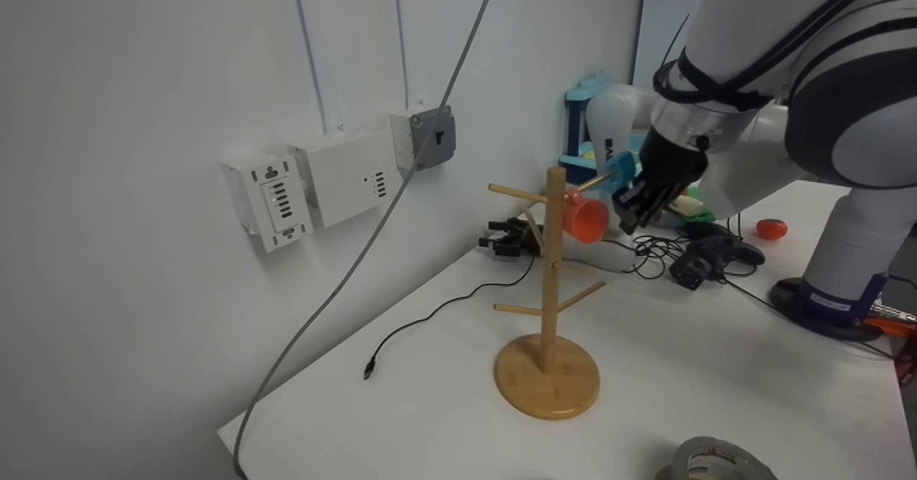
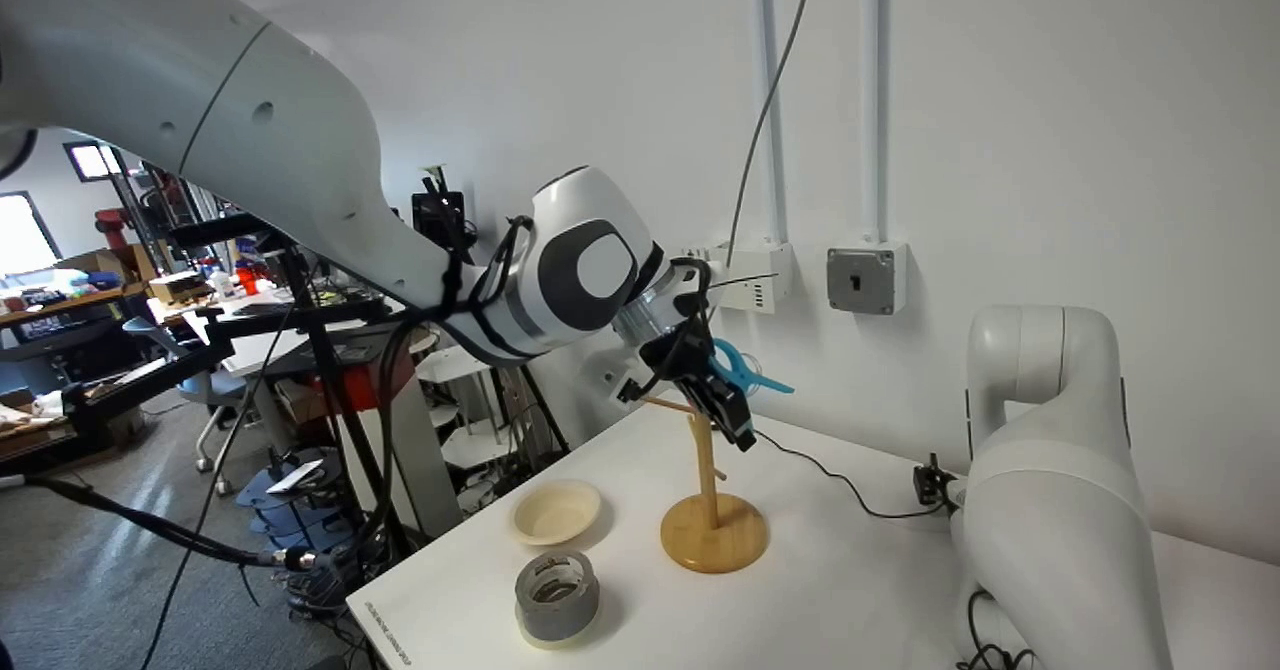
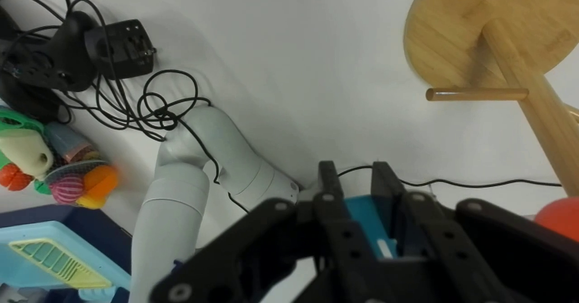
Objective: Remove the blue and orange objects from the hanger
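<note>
By the outer end of an upper peg, blue piece sits seemingly clenched in the pincer, so slide-off should run outward, away from the pole.

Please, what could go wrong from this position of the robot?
The blue object appears within the gripper, but a firm grip is unclear: it could drop. A peg seems to reach it, so pulling might tip the hanger. The orange cup hangs close by and may get knocked.
</note>
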